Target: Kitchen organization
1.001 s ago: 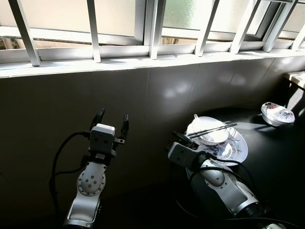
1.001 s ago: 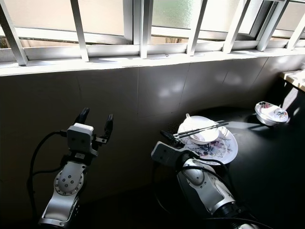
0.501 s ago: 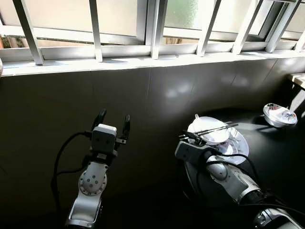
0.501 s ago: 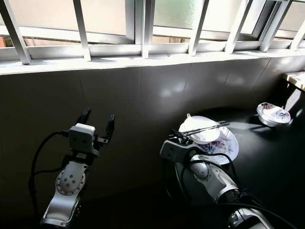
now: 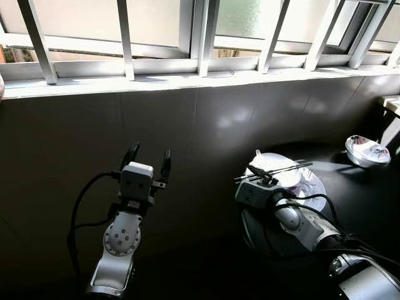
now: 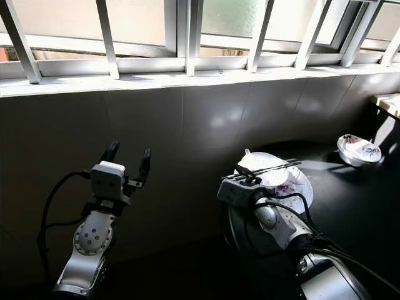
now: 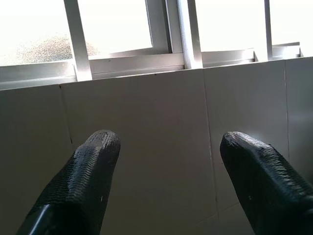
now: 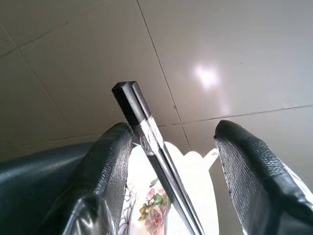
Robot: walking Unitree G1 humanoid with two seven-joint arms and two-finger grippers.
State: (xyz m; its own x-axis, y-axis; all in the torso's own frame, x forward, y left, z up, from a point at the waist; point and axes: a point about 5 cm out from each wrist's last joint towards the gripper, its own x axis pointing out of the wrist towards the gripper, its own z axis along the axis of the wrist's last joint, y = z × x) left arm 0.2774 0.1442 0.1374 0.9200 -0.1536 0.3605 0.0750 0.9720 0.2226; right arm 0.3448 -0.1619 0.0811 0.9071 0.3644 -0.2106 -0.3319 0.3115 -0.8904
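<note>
A pair of black chopsticks (image 5: 289, 168) lies across a white bowl (image 5: 279, 177) that sits on a floral plate (image 5: 314, 189) on the dark counter. My right gripper (image 5: 259, 174) is open at the near ends of the chopsticks. In the right wrist view the chopsticks (image 8: 146, 137) run between its fingers (image 8: 110, 161), close to one of them, with the floral plate (image 8: 146, 210) beyond. My left gripper (image 5: 148, 159) is held up in front of the tiled wall, open and holding nothing, well to the left of the dishes.
A second patterned bowl (image 5: 365, 150) stands on the counter at the far right. A tiled wall (image 5: 206, 125) rises behind the counter to a sill and a barred window (image 5: 200, 37). A pale surface edge (image 5: 390, 103) juts in at the right.
My right gripper has moved forward and to the right, up to the near ends of the chopsticks on the bowl. The left arm has stayed where it was.
</note>
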